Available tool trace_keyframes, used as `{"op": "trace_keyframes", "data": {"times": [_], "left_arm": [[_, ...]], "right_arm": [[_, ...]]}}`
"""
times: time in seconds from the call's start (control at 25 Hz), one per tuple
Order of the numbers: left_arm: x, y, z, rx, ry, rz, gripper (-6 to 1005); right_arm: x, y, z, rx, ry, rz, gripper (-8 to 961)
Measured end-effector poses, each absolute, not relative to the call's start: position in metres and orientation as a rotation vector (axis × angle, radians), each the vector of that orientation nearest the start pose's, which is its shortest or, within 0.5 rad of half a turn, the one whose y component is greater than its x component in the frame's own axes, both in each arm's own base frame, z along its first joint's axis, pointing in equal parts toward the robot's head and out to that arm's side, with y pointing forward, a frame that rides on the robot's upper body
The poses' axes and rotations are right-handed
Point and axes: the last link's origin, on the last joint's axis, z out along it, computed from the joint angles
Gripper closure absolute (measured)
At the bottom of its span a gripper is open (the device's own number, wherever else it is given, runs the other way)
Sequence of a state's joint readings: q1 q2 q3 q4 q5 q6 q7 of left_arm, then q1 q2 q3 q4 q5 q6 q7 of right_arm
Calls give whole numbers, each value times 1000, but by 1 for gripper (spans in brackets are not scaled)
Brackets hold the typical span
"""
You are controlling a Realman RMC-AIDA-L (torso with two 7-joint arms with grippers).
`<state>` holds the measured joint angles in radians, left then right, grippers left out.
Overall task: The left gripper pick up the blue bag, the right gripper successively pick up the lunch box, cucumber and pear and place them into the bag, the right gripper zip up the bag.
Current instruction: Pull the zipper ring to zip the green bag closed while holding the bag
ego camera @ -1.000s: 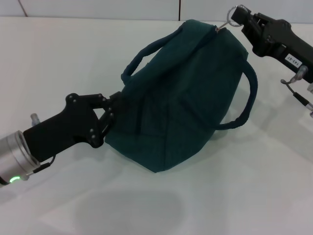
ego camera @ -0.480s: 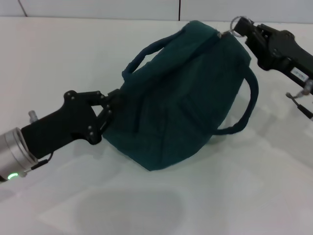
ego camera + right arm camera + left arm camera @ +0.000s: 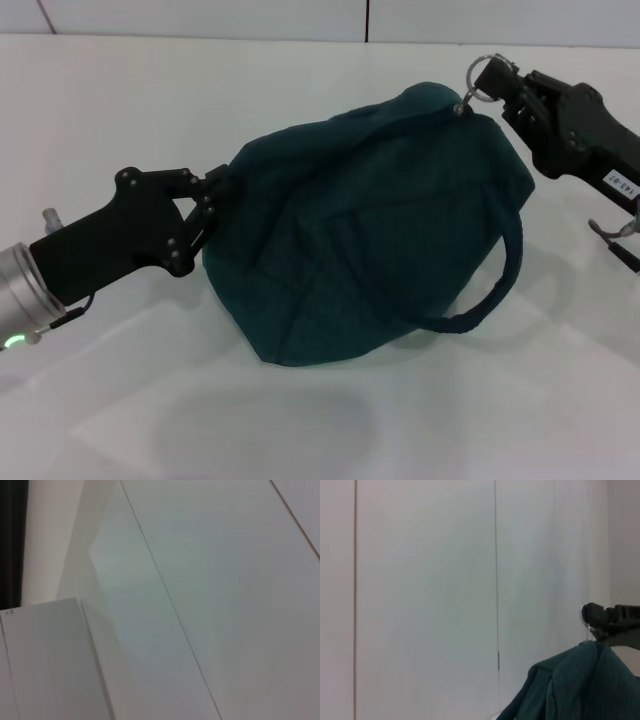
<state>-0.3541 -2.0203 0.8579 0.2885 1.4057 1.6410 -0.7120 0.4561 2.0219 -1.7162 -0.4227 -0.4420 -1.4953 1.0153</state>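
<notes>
White tabletop (image 3: 120,110) under us. Our right gripper (image 3: 497,93) pinches the zipper ring (image 3: 483,73) at the blue bag (image 3: 370,230)'s far end; our left gripper (image 3: 208,200) clamps its opposite end. We judge we should pull straight along the zip, keeping the fabric taut.

One bag (image 3: 370,240) is in view, dark teal, between the two grippers. It has two handles: one (image 3: 485,290) loops out on the side near the right gripper (image 3: 500,88), the other lies against the cloth and is hard to make out. One metal ring (image 3: 484,75) sits at the right gripper's tip. Two grippers show: the left gripper (image 3: 212,200) and the right. One table (image 3: 120,110) lies under all.
</notes>
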Motion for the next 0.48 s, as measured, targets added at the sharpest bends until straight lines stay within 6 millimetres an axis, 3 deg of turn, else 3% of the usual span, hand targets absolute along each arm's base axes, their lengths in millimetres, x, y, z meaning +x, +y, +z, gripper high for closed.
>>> {"op": "trace_keyframes", "data": {"times": [0.24, 0.48], "left_arm": [[-292, 276, -2, -2370, -248, -1044, 939], [-291, 280, 2, -2351, -336, -1093, 938]], "right_arm": [[208, 322, -20, -2272, 551, 1496, 889], [210, 324, -21, -2269, 558, 1467, 887]]}}
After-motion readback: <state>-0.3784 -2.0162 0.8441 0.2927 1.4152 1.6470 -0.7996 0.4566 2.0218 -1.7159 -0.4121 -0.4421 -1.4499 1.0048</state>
